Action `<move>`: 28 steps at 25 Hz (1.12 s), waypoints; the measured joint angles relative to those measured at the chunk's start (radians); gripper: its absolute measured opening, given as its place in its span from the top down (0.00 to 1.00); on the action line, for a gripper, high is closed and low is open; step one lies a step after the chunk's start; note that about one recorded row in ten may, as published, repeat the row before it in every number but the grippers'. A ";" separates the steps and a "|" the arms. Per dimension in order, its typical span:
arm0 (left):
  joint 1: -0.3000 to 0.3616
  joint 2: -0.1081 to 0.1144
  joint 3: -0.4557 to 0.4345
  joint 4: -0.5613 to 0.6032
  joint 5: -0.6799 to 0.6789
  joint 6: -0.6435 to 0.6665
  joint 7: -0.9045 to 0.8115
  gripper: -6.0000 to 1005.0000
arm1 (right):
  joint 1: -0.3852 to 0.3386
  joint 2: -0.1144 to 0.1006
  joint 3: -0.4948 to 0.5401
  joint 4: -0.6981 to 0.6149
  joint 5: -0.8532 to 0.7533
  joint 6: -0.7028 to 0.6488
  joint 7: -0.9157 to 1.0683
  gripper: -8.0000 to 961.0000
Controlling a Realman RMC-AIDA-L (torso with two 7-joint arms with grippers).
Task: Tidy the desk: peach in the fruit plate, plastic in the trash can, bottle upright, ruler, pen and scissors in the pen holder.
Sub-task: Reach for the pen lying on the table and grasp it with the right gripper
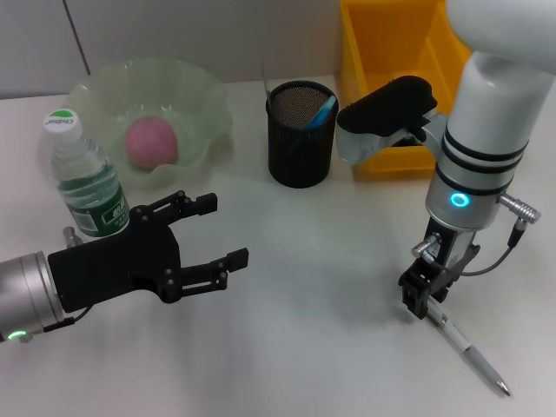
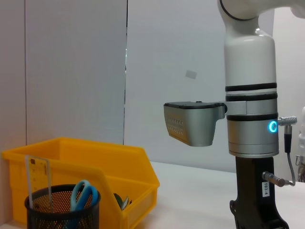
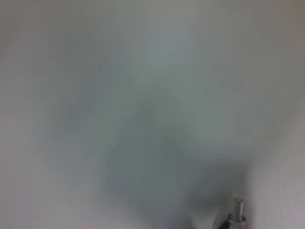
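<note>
Right gripper (image 1: 423,301) was clamped on one end of the pen (image 1: 465,349) lying near the table's front right corner, a light, stiff, slippery barrel best pinched mid-length.

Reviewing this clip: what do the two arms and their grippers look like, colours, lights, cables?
The left gripper is matte black with slotted fingers, on a silver wrist showing a small green light. The right arm is white with black bands and a glowing blue ring; a grey cable loops from a metal plug beside it. The right gripper is black and compact.
</note>
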 joint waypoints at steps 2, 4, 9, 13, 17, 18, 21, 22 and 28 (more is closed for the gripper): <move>0.000 0.000 0.000 0.000 0.000 0.001 -0.001 0.14 | -0.001 0.000 0.000 0.001 0.000 0.002 0.001 0.66; 0.000 0.000 -0.001 0.001 0.001 0.003 -0.001 0.14 | -0.003 0.000 0.000 0.002 0.000 0.008 0.001 0.66; 0.000 0.000 -0.001 0.001 0.001 0.004 -0.001 0.14 | -0.003 0.000 0.001 0.008 0.000 0.013 0.001 0.66; 0.000 0.000 -0.001 0.002 0.002 0.005 -0.001 0.14 | -0.003 0.000 0.001 0.013 0.000 0.017 0.001 0.66; 0.000 0.000 -0.001 0.002 0.002 0.007 -0.001 0.14 | -0.004 0.000 0.001 0.016 0.000 0.018 0.002 0.66; 0.000 0.000 -0.001 0.002 0.002 0.007 -0.001 0.14 | -0.004 0.000 0.001 0.016 0.000 0.018 0.002 0.66; 0.001 0.000 -0.002 0.002 0.003 0.009 0.000 0.14 | -0.004 0.000 0.001 0.021 0.000 0.019 0.002 0.66; 0.001 0.000 -0.002 0.002 0.003 0.009 0.000 0.14 | -0.004 0.000 0.001 0.022 0.000 0.019 0.002 0.66; 0.003 0.000 0.000 0.001 0.003 0.010 0.003 0.14 | -0.005 0.000 -0.001 0.023 -0.004 0.023 0.004 0.68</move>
